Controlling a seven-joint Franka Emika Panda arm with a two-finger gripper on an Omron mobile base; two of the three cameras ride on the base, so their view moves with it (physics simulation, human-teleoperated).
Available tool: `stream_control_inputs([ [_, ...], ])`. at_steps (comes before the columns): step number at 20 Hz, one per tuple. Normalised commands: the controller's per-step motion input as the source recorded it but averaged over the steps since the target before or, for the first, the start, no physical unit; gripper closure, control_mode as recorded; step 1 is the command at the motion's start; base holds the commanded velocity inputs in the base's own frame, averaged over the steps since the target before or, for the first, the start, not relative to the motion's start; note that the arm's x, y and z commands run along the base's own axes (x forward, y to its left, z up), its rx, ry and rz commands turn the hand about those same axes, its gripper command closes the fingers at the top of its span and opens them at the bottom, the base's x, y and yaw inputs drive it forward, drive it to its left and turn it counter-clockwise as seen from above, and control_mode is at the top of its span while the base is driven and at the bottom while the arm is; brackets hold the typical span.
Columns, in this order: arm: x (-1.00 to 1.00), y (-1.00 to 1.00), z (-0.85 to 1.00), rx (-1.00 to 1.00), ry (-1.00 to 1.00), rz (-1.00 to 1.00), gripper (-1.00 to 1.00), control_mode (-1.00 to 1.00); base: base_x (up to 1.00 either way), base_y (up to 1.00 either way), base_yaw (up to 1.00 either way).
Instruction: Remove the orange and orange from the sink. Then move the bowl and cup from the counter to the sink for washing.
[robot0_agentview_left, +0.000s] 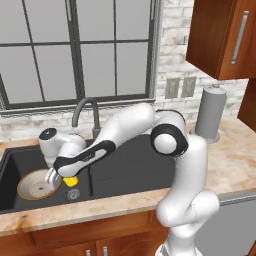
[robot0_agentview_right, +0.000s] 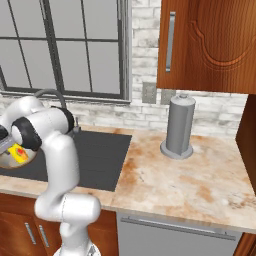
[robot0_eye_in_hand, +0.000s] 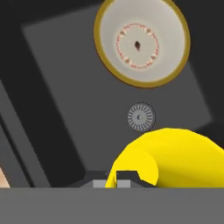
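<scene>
Yellow is what stands out: we have the cup (robot0_eye_in_hand: 175, 155) pinched at its rim, our fingers pressed nearly together on the thin wall, and it hangs well above the floor of the sink (robot0_agentview_left: 125, 170). Seen from the left base camera, our gripper (robot0_agentview_left: 56, 175) sits over the basin with the cup (robot0_agentview_left: 71, 181) peeking out beneath the forearm, between the bowl (robot0_agentview_left: 36, 186) and the round metal drain (robot0_agentview_left: 73, 194). From the hand camera the bowl (robot0_eye_in_hand: 142, 41) lies flat on the dark basin floor, cream inside with a ring of reddish specks and a tan rim, and the drain (robot0_eye_in_hand: 141, 117) sits between it and the cup.

We judge the cup light and stiff, with a smooth glossy skin that could slide in a narrow pinch; a hold on the rim wall, one finger inside and one outside, suits it best, and that is about where we have it. Being small and light, it may roll or tip once let go, so it wants setting down low, clear of the bowl. The bowl looks hard and likely breakable, so we would not knock the cup against it.

Beige counter (robot0_agentview_right: 190, 180) to the right carries a grey cylinder (robot0_agentview_right: 178, 127). We see no oranges in the basin, so the task looks near its end.
</scene>
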Motion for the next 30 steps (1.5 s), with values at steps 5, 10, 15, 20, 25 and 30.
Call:
stream_control_inputs([
  [5,0.21,0.04,-0.24,-0.07,0.00,0.00,1.00,-1.00,0.00,0.00,0.00],
  [10,0.19,0.01,-0.23,-0.01,0.00,0.00,1.00,-1.00,0.00,0.00,0.00],
  [15,0.15,0.00,-0.24,0.00,0.00,0.00,1.00,-1.00,0.00,0.00,0.00],
  [20,0.14,0.00,-0.24,0.00,0.00,0.00,1.00,-1.00,0.00,0.00,0.00],
  [25,0.08,0.00,-0.18,0.00,-0.01,0.00,1.00,-1.00,0.00,0.00,0.00],
  [30,0.00,-0.04,-0.17,0.01,-0.01,0.00,1.00,-1.00,0.00,0.00,0.00],
])
